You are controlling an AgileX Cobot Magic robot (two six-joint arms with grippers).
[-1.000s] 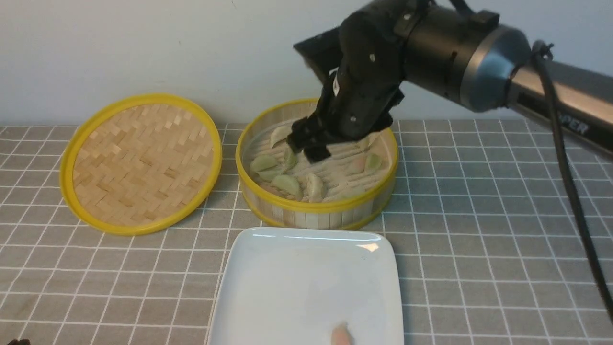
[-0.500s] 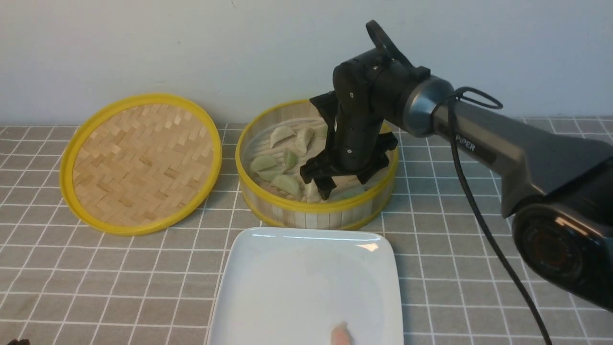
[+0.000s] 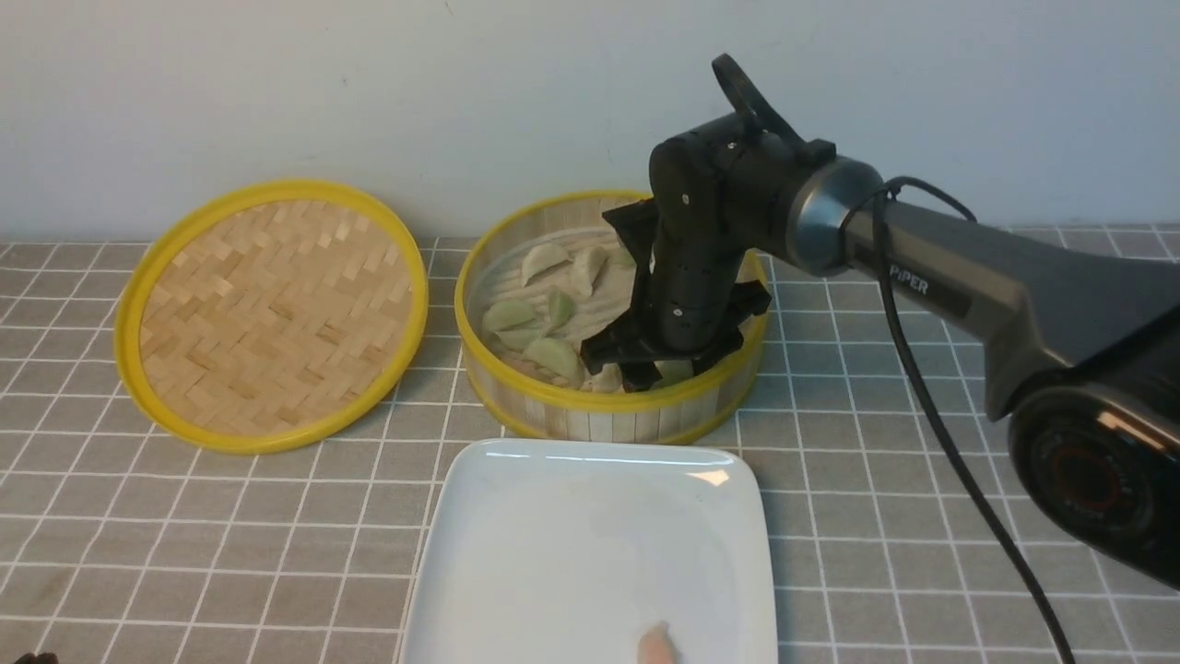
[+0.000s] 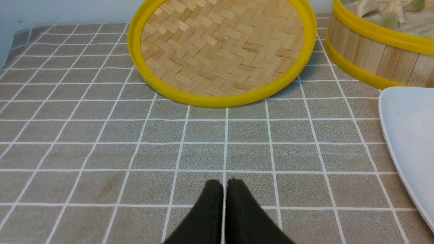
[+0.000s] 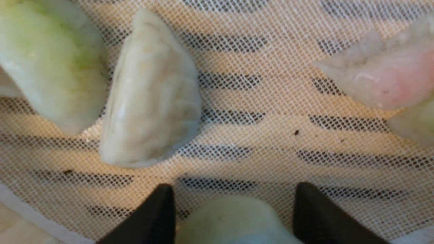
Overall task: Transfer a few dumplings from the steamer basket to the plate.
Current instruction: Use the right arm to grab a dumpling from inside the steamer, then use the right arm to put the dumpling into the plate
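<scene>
The right pincer [image 5: 234, 185] is down in the near side of the steamer basket [image 3: 608, 420]. Its fingers stand apart, snug against both sides of one pale green dumpling [image 5: 230, 220]; I cannot tell if they squeeze it. The left pincer [image 4: 224, 184] is pressed together, holding nothing. At least ten dumplings [image 3: 553, 355] show in the one basket. One pink dumpling [image 3: 656, 646] lies on the one plate [image 3: 516, 516].

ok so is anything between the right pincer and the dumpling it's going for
nothing visible does: the pale green crescent dumpling lies directly between the two black tips of the right pincer, with only white mesh liner close around it
</scene>
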